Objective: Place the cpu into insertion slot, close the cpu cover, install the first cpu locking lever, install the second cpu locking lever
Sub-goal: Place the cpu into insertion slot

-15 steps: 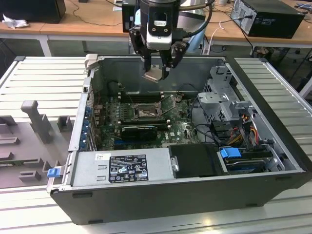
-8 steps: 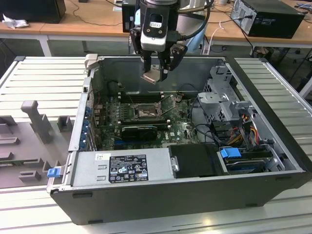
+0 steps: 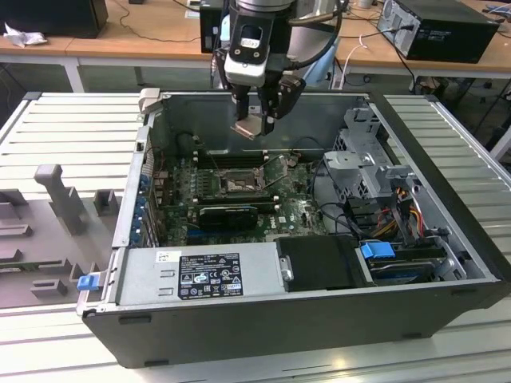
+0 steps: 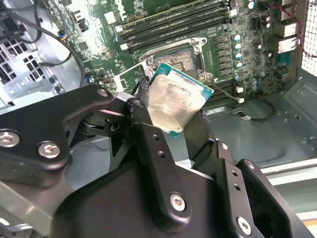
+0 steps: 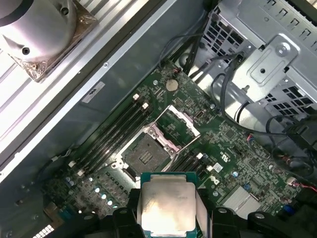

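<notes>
My gripper (image 3: 257, 120) hangs above the open computer case, shut on the cpu (image 3: 249, 128). In both wrist views the cpu (image 4: 173, 101) (image 5: 167, 201) shows as a pale silver square with a green rim, pinched by its edges between the black fingers (image 4: 143, 124). The insertion slot (image 3: 237, 185) (image 5: 143, 154) (image 4: 181, 57) lies below on the green motherboard, a dark square socket with nothing in it. The cpu cover (image 5: 179, 123) is flipped open beside the socket. The cpu is well above the slot and apart from it.
Long black memory slots (image 5: 116, 131) run beside the socket. A power supply (image 3: 200, 275) fills the case's near side, and a drive cage (image 3: 367, 159) with cables sits on the exterior view's right. Grey fixtures (image 3: 56, 199) lie outside the case.
</notes>
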You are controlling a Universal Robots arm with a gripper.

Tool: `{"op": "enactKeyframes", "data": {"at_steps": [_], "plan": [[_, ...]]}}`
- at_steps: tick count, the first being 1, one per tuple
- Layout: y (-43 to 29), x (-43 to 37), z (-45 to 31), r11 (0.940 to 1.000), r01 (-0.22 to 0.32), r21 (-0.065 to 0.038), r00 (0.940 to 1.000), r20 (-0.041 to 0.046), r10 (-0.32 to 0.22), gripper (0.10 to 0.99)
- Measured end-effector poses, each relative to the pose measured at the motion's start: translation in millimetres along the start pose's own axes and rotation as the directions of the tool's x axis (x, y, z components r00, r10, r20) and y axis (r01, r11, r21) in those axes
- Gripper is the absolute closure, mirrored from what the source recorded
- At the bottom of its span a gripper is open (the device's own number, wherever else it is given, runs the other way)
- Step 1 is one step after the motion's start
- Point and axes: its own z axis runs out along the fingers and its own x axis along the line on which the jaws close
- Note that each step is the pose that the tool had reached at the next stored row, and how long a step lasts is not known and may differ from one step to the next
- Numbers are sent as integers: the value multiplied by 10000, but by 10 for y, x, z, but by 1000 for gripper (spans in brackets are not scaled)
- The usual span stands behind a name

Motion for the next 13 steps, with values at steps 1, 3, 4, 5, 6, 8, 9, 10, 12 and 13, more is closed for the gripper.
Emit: {"op": "enactKeyframes", "data": {"at_steps": [1, 3, 4, 5, 6, 8, 9, 10, 12, 13], "plan": [[0, 0, 3, 9999, -122, 0, 9999, 12, 122, 561], [0, 0, 8, 9995, -327, -1, 9995, 32, 327, 561], [0, 0, 10, 9991, -424, -1, 9991, 42, 424, 561], [-1, 0, 12, 9986, -528, -2, 9986, 51, 528, 561], [-1, 0, 14, 9981, -611, -3, 9981, 59, 611, 561], [-1, -1, 19, 9968, -797, -4, 9968, 77, 797, 561], [-1, -1, 22, 9958, -916, -7, 9958, 88, 916, 561], [-1, -1, 23, 9951, -992, -8, 9950, 95, 992, 561], [-2, -1, 27, 9932, -1163, -11, 9932, 110, 1163, 561], [-2, -1, 29, 9923, -1241, -12, 9922, 117, 1242, 561]]}}
